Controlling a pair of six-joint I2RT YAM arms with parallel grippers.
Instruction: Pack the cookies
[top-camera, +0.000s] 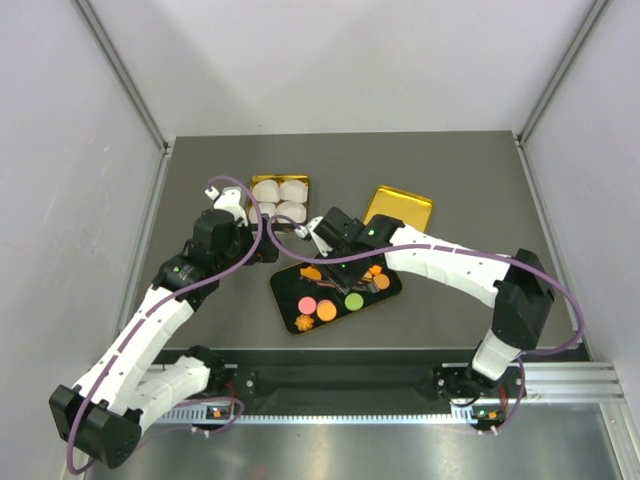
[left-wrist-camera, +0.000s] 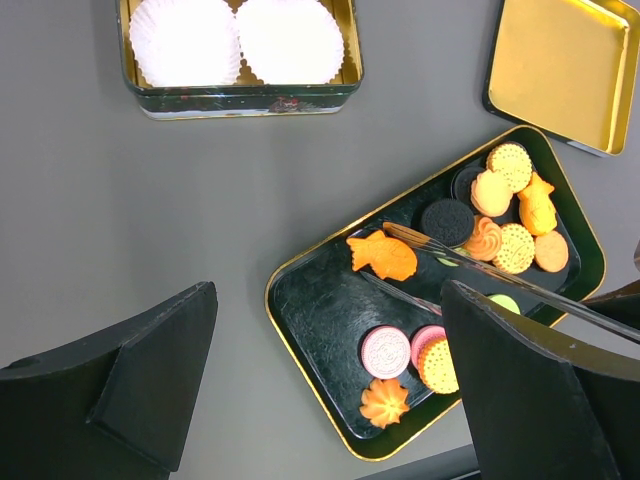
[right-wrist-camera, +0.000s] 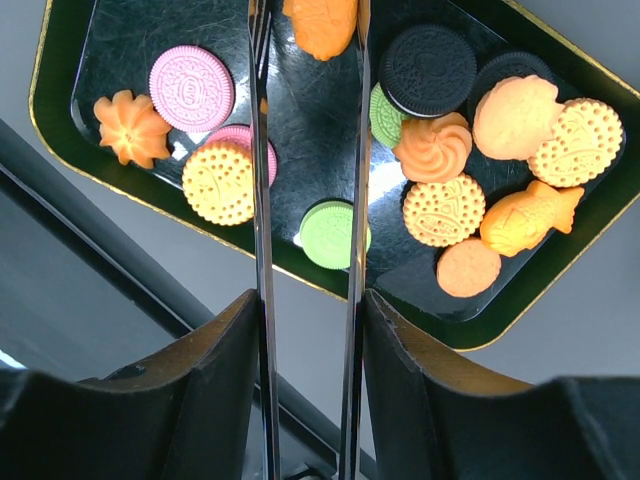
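From above, shows the right gripper low over the black tray of cookies. At the left wrist, spreads the left gripper wide and empty, near the paper-cup tin. At the right wrist, clamps metal tongs, blades parted around an orange fish cookie.

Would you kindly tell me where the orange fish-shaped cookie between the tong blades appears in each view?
Top external: orange fish-shaped cookie, tray's upper left.
Left wrist: centre, at the tong tips.
Right wrist: top edge, between the blades.
Shared landmark: pink round cookie.
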